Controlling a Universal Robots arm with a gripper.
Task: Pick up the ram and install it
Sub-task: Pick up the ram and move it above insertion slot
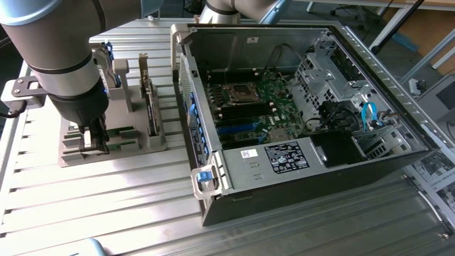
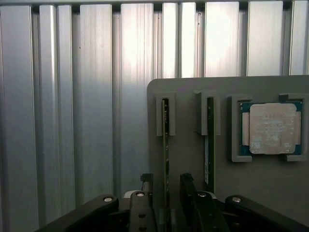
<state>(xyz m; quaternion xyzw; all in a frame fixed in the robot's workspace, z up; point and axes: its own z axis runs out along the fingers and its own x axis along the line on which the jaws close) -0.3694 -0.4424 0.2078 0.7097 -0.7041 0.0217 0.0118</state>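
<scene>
- The ram [image 2: 165,145] stands on its long edge in a slot of the grey holder [image 2: 188,87], so the wrist view sees it edge-on as a thin line.
- Its long axis runs parallel to the ribs of the aluminium table [image 2: 96,96]. One end is seated in a U-shaped bracket of the holder and the other end reaches in between the fingers [image 2: 146,186].
- From this angle the ram is a narrow dark green strip with small dark parts along it; its flat faces cannot be seen.
- A second stick [image 2: 208,145] stands parallel in the next slot, with what looks like a pale sticker on one face, though the angle is too steep to be sure.
- Beyond that stick a square silver processor [image 2: 271,128] lies flat in its own cradle; the faint marks on its lid cannot be read.
- The gripper [image 2: 165,179] is spread, one finger on each side of the ram, with a gap showing on both sides.
- In the exterior view the gripper [image 1: 92,143] hangs low over the holder [image 1: 153,140], at the exterior view's left of the open computer case [image 1: 284,197].
- The case carries a black label [image 1: 286,158] and a small white sticker [image 1: 249,153]; the print on both is too small to read.
</scene>
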